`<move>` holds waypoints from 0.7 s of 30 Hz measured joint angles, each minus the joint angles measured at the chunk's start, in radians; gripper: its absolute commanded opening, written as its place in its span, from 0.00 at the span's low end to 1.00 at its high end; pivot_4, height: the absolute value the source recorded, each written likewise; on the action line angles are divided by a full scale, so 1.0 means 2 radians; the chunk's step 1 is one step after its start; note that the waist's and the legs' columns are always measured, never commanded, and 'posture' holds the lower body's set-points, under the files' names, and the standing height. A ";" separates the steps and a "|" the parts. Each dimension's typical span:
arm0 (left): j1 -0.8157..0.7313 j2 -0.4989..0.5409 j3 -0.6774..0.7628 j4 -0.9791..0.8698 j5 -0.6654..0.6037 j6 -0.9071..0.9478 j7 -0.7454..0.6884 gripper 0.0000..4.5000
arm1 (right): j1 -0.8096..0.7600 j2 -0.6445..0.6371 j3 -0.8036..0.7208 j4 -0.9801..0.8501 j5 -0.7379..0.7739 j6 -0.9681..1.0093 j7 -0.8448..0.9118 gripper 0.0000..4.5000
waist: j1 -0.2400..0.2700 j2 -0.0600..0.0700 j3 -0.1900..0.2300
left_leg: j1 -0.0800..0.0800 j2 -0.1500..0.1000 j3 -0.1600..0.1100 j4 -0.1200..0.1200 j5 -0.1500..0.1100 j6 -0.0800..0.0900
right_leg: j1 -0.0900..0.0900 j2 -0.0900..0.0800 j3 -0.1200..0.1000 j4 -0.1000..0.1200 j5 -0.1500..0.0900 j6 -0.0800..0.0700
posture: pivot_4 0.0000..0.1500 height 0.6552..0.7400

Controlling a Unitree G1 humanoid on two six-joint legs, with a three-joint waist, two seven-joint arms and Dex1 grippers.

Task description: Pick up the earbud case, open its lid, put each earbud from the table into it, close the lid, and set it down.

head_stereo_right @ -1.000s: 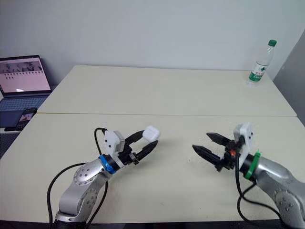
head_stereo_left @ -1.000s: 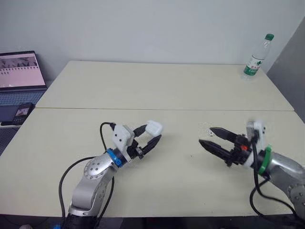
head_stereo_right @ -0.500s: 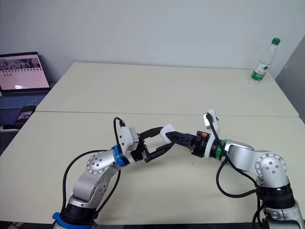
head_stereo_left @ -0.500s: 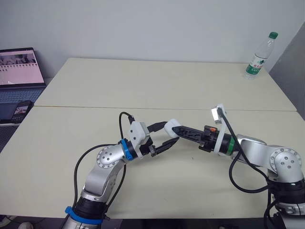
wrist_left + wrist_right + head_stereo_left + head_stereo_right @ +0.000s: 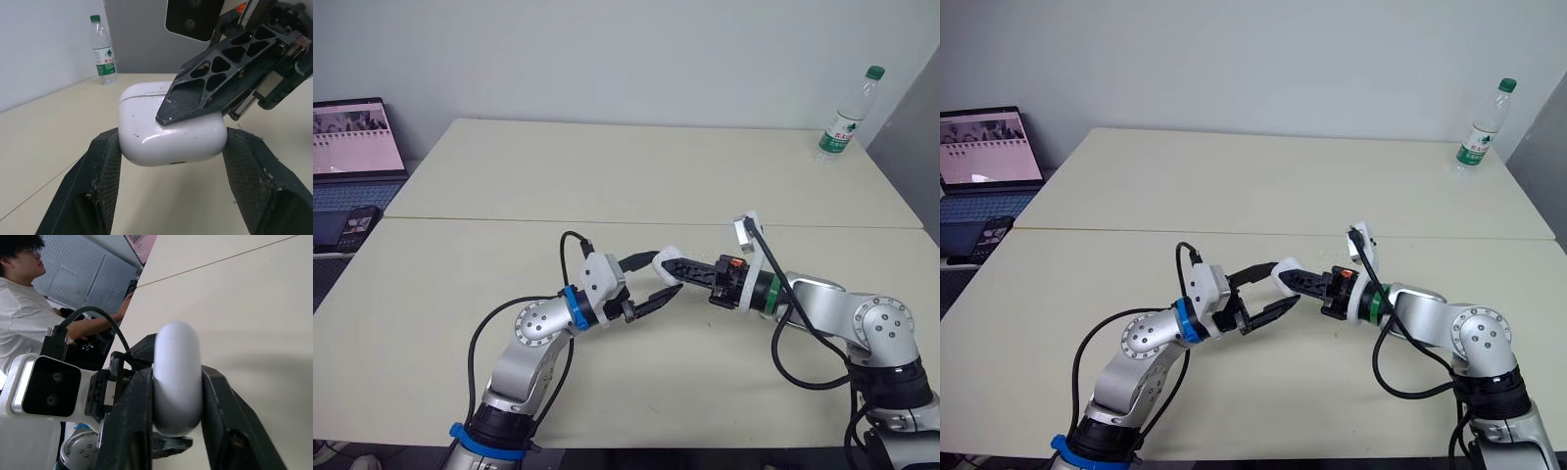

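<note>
Your left end effector [image 5: 173, 142] grips the white earbud case [image 5: 146, 125] by its two sides, holding it with the lid shut above the near half of the desk [image 5: 636, 176]. Your right end effector [image 5: 177, 377] faces it head-on from the right, its two fingers pressed against the same case, one lying across the top face. A water bottle [image 5: 843, 115] stands at the desk's far right corner, and a laptop [image 5: 352, 142] sits open beyond the left edge.

The glossy white rounded plastic earbud case [image 5: 171, 132] carries tiny dark specks. Against the case, the fingers [image 5: 171, 111] of the right gripper [image 5: 668, 264] are black, triangle-latticed.
</note>
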 measured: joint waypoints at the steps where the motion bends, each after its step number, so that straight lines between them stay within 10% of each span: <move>1: 0.000 0.000 0.000 0.000 0.000 0.000 0.001 0.60 | 0.000 0.000 0.000 0.000 0.002 -0.001 -0.002 0.18 | 0.000 0.000 0.000 | 0.000 0.000 0.000 0.000 0.000 0.000 | 0.000 0.000 0.000 0.000 0.000 0.000 | 1.00 0.95; 3: 0.000 -0.001 0.000 0.000 -0.001 0.000 0.001 0.60 | 0.000 -0.001 0.001 0.000 0.006 -0.003 -0.004 0.18 | 0.000 0.000 0.000 | 0.000 0.000 0.000 0.000 0.000 0.000 | 0.000 0.000 0.000 0.000 0.000 0.000 | 1.00 0.95; 8: 0.000 -0.003 0.001 0.000 -0.017 0.014 0.000 0.98 | 0.000 -0.002 0.009 -0.002 0.016 -0.005 -0.004 0.18 | 0.000 0.000 0.000 | 0.000 0.000 0.000 0.000 0.000 0.000 | 0.000 0.000 0.000 0.000 0.000 0.000 | 1.00 0.95; 21: 0.013 0.037 0.051 -0.047 -0.115 0.134 0.006 0.99 | 0.010 -0.104 -0.007 -0.018 -0.175 -0.003 0.209 0.18 | 0.000 0.000 0.000 | -0.001 0.000 0.000 0.000 0.000 0.000 | -0.001 0.000 0.000 0.000 -0.001 0.002 | 1.00 0.95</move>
